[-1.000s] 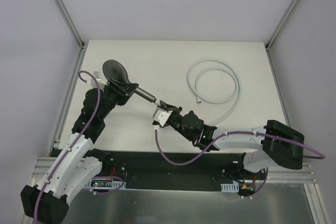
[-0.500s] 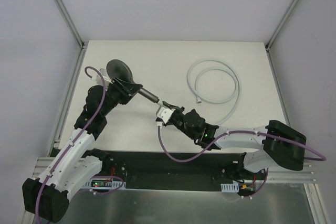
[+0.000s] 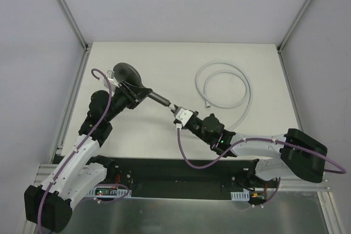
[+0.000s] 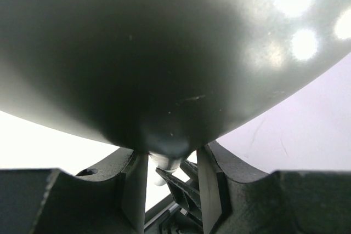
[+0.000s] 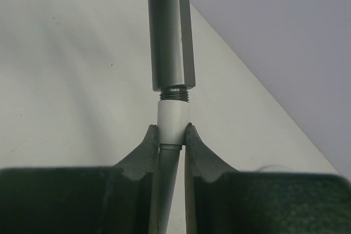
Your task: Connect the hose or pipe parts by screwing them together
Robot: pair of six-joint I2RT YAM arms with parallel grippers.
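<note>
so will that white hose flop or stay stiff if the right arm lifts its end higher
Probably floppy: the hose lies in loose loops, so it would likely sag and trail. It looks thin, so probably light. Its smooth end fitting might slip in the right fingers, which pinch only its lower edge.

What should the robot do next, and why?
The right gripper pinches the white hose fitting, which touches the bare thread on the shower head handle, held by the left gripper. So probably twist the fitting on.
</note>
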